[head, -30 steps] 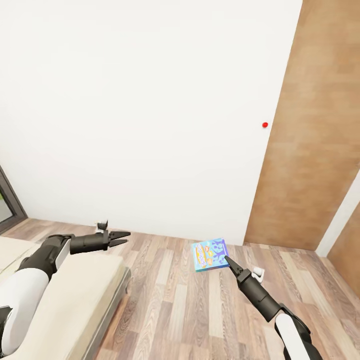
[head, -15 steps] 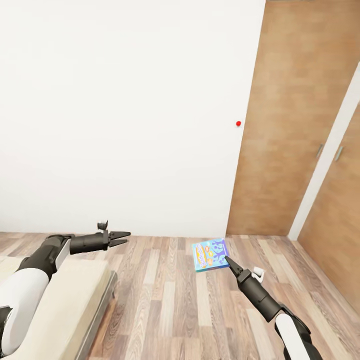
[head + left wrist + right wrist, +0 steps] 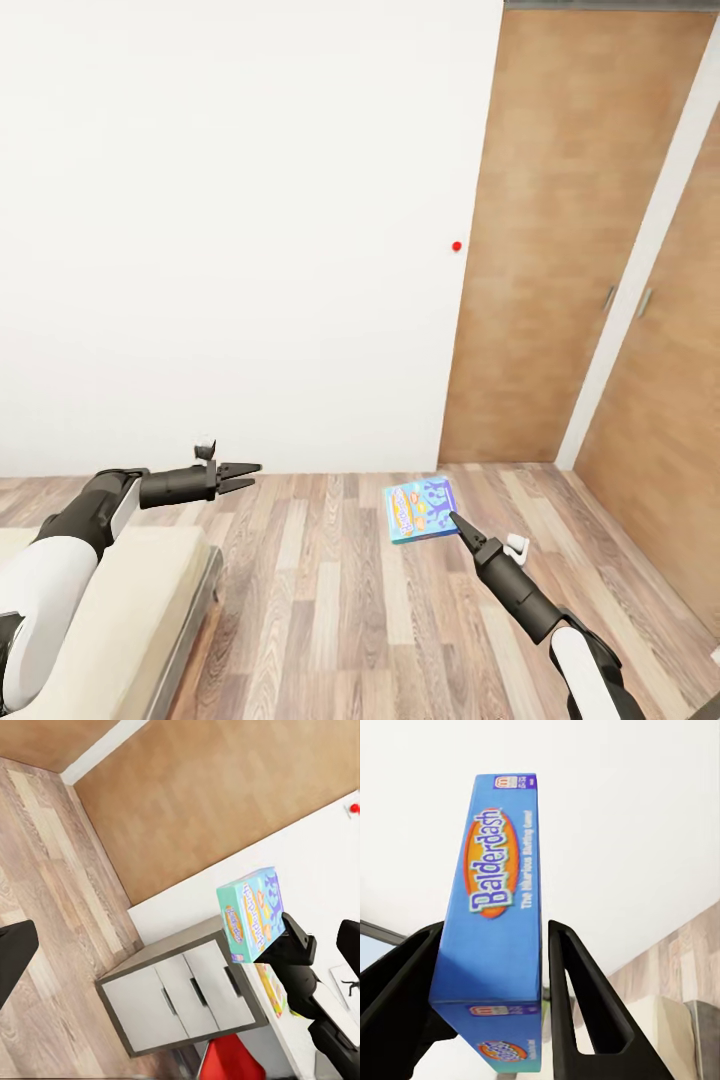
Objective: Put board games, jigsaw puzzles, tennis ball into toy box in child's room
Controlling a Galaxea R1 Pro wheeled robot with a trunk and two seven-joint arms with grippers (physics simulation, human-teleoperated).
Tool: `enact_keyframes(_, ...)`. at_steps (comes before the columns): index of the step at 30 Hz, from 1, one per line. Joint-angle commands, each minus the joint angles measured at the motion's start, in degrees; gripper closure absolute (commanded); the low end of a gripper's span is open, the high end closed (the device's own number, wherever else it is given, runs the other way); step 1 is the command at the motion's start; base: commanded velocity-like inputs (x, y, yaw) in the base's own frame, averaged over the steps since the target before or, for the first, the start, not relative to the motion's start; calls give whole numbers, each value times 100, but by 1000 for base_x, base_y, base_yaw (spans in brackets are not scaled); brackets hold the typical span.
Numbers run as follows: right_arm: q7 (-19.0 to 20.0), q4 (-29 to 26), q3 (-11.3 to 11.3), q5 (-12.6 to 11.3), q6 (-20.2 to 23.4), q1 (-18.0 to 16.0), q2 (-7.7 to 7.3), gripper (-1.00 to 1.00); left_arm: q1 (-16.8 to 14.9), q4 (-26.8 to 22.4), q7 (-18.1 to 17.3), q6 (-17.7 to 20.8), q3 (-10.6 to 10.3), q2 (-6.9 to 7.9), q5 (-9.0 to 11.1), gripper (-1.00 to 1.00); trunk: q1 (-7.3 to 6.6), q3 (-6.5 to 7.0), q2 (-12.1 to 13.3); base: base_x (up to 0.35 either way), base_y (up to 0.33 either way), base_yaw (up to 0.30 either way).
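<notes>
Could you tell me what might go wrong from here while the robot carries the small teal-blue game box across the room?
1. The right gripper pinches the teal-blue board game by one narrow edge, with most of the box cantilevered beyond the fingers, so it may pivot or slip while the base turns.
2. The left gripper juts out open and empty beside the bed; it could clip furniture during the turn.
3. The wooden doors stand ahead to the right, so the outstretched box might strike them if the base drives too close.
</notes>
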Motion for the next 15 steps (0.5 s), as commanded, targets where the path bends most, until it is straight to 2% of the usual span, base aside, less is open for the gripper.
enact_keyframes(1, 9, -1, -14, -31, 47, -7, 5, 100, -4, -1, -17, 60, 1, 2, 9, -100, 3, -14, -14, -114, 168, -203)
enact_keyframes(10, 9, -1, -14, -44, 48, -7, 0, 100, -4, 0, -20, 58, 1, 2, 9, -100, 3, -14, -14, -129, 117, -266)
enact_keyframes(15, 9, -1, -15, -44, 48, -7, -1, 100, -4, 1, -20, 58, 1, 2, 9, -100, 3, -14, -14, -95, 53, -278)
